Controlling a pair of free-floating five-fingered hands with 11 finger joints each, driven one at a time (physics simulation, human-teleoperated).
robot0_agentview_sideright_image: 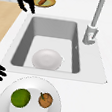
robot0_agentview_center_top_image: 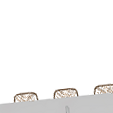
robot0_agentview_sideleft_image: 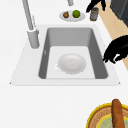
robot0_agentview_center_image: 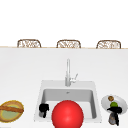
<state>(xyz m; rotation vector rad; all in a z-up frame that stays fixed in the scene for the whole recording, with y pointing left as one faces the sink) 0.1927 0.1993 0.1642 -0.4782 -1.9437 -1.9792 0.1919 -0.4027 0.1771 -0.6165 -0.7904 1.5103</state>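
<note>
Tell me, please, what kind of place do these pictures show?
Most likely a kitchen, rendered in a simulator. A sink with a tall faucet is set into a white counter, a bowl lies in the basin, and a plate beside it carries fruit. Woven chair backs stand behind the counter.

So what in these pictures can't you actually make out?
- Front view: the red ball hides the sink's floor and the white bowl lying there.
- Right hand over the dark jar: whether it touches the jar is unclear.
- Right side view: that jar is cut off by the left edge.
- The small brown item beside the green fruit is too small to identify.
</note>
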